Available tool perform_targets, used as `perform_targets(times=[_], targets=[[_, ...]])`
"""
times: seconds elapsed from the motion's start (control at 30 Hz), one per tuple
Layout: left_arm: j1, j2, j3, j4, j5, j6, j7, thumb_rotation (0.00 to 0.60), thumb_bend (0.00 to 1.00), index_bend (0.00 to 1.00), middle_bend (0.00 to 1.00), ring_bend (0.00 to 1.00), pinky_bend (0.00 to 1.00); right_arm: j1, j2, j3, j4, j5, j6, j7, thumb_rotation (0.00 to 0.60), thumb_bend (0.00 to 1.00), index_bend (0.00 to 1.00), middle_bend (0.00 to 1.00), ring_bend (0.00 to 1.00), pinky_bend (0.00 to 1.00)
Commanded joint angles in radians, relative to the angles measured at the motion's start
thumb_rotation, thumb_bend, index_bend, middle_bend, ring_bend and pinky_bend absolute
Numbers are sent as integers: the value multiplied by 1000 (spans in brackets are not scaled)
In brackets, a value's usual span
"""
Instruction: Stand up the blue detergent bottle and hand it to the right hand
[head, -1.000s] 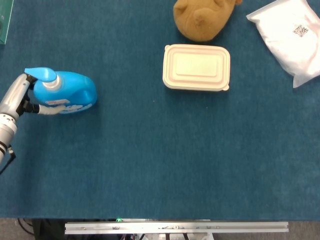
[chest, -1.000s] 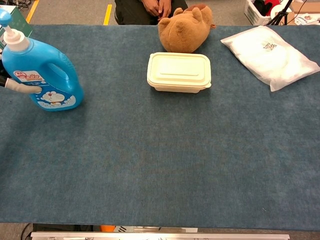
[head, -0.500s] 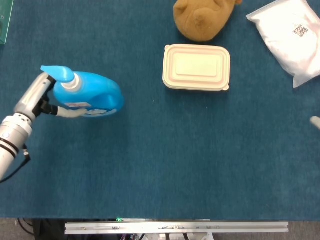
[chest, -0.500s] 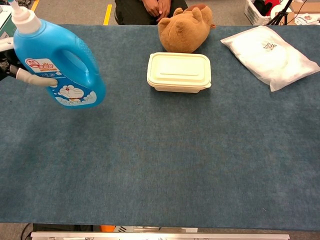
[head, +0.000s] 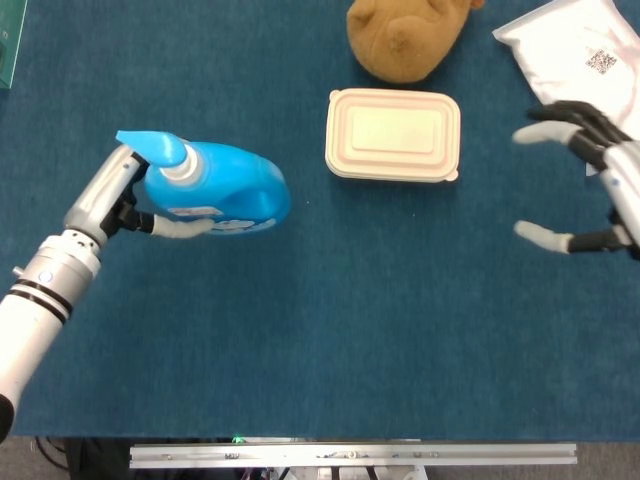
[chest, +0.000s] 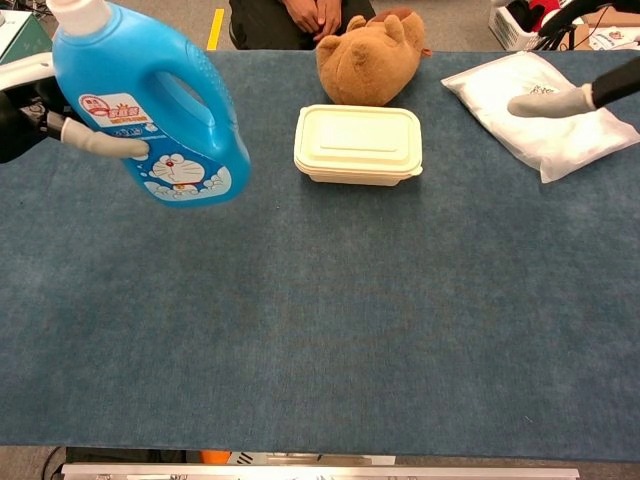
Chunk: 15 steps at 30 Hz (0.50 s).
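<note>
Blue detergent bottle (chest: 150, 105) upright, cap up

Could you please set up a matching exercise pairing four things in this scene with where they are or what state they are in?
Things:
1. blue detergent bottle
2. cream lidded container
3. white pouch
4. right hand

States:
A. open, fingers spread, holding nothing
B. lying at the table's far right
C. held upright by the left hand
D. just in front of the brown plush toy

Pairs: 1-C, 2-D, 3-B, 4-A

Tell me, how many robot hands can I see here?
2: the left hand grips the blue detergent bottle at the left; the right hand, fingers spread, is at the right edge.
</note>
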Motion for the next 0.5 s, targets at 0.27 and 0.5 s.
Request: perform_targets(times=[0.27,0.5], targets=[[-40,-29,-11,-52,-116,33,86,600,138,529,284,207,348,225,-138,85,-64,348,-37,-265,600,216,371,285,172,289],[-60,-52,-19,-64,-172,44,115,600,138,525,278,204,348,348,-210,115,-74,522,14,-390,600,211,372,289,179,290]])
